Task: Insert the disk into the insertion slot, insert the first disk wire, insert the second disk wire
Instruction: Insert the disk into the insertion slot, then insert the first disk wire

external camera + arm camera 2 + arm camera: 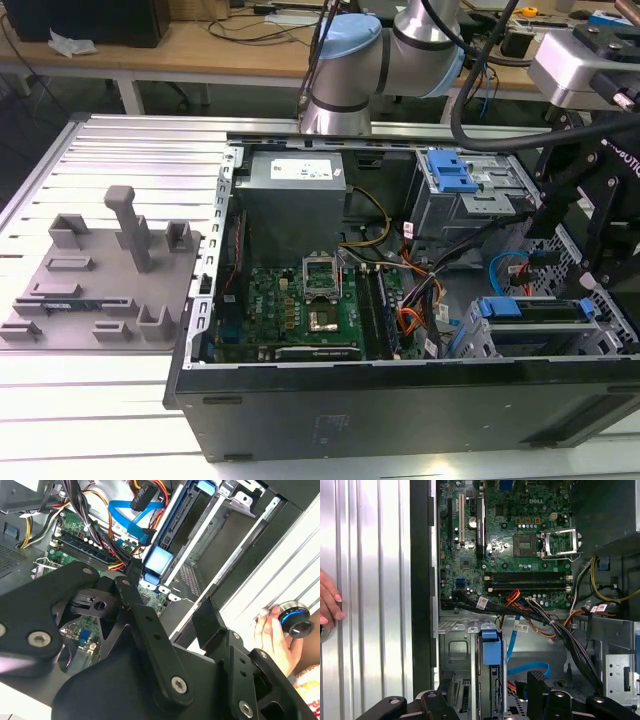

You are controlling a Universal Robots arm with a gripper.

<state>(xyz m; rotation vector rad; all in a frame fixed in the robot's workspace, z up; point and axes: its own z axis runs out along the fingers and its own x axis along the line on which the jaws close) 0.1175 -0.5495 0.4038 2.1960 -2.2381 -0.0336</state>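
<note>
The disk [535, 312] is already seated in the insertion slot [466, 336], in the near corner of the open computer case [400, 410] on the exterior view's right. It shows edge-on: a narrow dark strip framed by its bright blue carrier, with a blue end piece at each end of the bay. The slot is a narrow bay of grey sheet-metal, just wider than the disk, its walls close on both sides. A blue flat wire [508, 268] loops just beyond the slot's far side. Whether its end is plugged in cannot be told.
</note>
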